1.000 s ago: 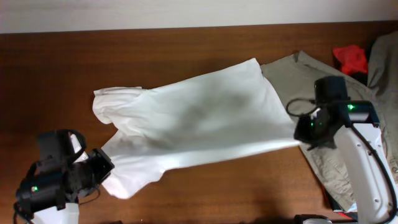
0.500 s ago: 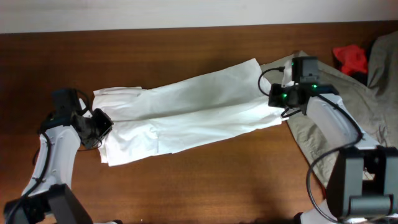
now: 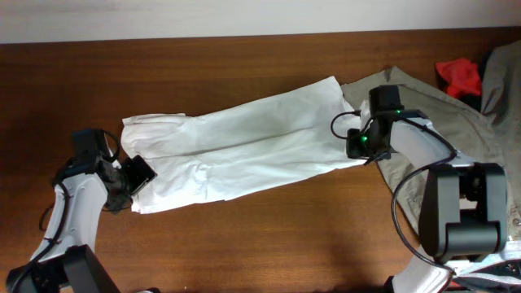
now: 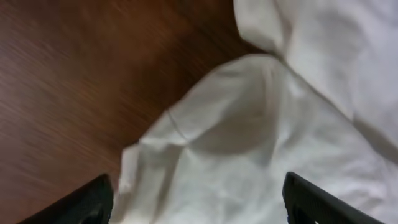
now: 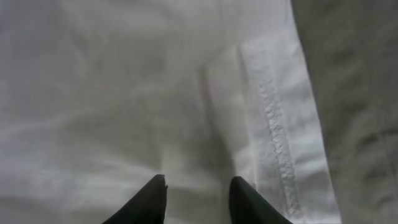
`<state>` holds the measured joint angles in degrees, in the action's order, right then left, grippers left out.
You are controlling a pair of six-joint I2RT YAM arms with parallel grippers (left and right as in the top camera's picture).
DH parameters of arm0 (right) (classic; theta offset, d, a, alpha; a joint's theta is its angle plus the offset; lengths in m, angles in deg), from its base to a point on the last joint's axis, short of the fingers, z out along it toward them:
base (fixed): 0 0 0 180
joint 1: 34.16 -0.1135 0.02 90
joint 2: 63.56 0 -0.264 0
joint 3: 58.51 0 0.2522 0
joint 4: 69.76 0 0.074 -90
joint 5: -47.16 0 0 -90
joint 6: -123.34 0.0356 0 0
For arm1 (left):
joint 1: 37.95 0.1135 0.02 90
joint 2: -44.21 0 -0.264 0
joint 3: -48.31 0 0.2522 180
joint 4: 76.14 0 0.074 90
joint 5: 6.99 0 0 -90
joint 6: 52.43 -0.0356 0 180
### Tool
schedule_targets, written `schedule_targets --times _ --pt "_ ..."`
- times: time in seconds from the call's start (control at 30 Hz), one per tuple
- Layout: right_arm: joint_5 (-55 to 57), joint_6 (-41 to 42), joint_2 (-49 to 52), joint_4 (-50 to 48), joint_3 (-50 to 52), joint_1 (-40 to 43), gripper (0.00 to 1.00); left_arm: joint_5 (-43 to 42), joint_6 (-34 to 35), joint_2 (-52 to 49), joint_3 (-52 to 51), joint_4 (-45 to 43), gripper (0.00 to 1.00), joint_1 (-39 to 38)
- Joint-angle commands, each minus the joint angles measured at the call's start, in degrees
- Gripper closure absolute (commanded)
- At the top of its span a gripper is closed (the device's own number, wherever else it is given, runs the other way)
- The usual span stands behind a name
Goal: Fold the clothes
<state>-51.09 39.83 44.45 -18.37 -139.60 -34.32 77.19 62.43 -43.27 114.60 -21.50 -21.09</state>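
Observation:
The clothes (image 3: 244,146) are a white garment lying folded into a long band across the brown table (image 3: 269,236). My left gripper (image 3: 133,176) is at the band's left end, near its front corner. In the left wrist view its jaws (image 4: 199,208) stand wide open over the wrinkled white fabric (image 4: 280,124), gripping nothing. My right gripper (image 3: 358,146) is at the band's right end. In the right wrist view it (image 5: 196,196) is open a little, its fingertips (image 5: 152,199) resting just above the fabric (image 5: 124,81) beside a stitched hem (image 5: 273,118).
A khaki-grey garment (image 3: 460,122) lies under and beyond the right arm and shows in the right wrist view (image 5: 360,93). A small red cloth (image 3: 457,75) and a dark grey garment (image 3: 503,73) lie at the far right. Bare wood (image 4: 62,74) lies left of the white cloth.
Both grippers carried the garment's near edge over toward the far side, narrowing it into a band. Both jaws have since opened and let the cloth go.

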Motion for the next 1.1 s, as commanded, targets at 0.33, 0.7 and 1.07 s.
schedule_targets --times 0.33,0.7,1.07 --pt "0.5 -0.3 0.3 3.7 -0.2 -0.3 0.63 -2.1 -0.9 -6.6 -5.8 -9.2 0.82 0.1" --pt "-7.0 -0.1 -0.3 17.6 -0.2 -2.9 0.87 17.7 -9.8 -6.6 10.7 6.3 0.3 6.3" --pt "-4.0 -0.1 -10.3 20.7 -8.8 -2.8 0.4 -3.2 -12.6 -19.0 23.7 -17.7 0.05 4.7"
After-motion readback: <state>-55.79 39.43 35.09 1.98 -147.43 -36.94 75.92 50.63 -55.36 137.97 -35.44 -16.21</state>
